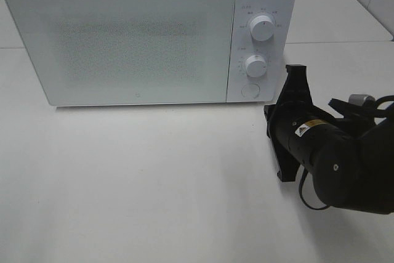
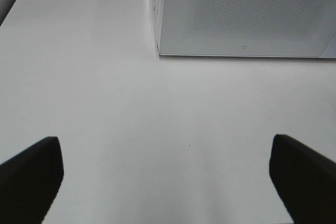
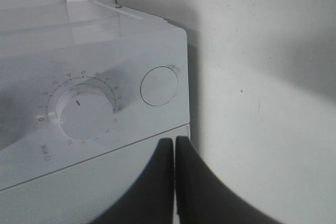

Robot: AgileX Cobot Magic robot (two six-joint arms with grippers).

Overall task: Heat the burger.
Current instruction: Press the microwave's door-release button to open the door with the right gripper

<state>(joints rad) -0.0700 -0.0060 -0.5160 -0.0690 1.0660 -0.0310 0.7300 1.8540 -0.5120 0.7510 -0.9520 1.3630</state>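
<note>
The burger is out of view. The white microwave (image 1: 123,35) stands at the back of the table with its door closed. My right gripper (image 1: 296,69) is shut and empty, its tips just to the right of the microwave's control panel. In the right wrist view the shut right gripper (image 3: 174,141) points at the panel's edge, close to the round button (image 3: 159,85) and the lower knob (image 3: 84,111). My left gripper (image 2: 165,156) is open with nothing between its fingers (image 2: 31,177), hovering over bare table in front of the microwave (image 2: 241,14).
The control panel carries an upper knob (image 1: 263,29), a lower knob (image 1: 255,64) and a round button (image 1: 250,90). The white table (image 1: 135,183) stretches in front. The black right arm (image 1: 345,164) fills the right side.
</note>
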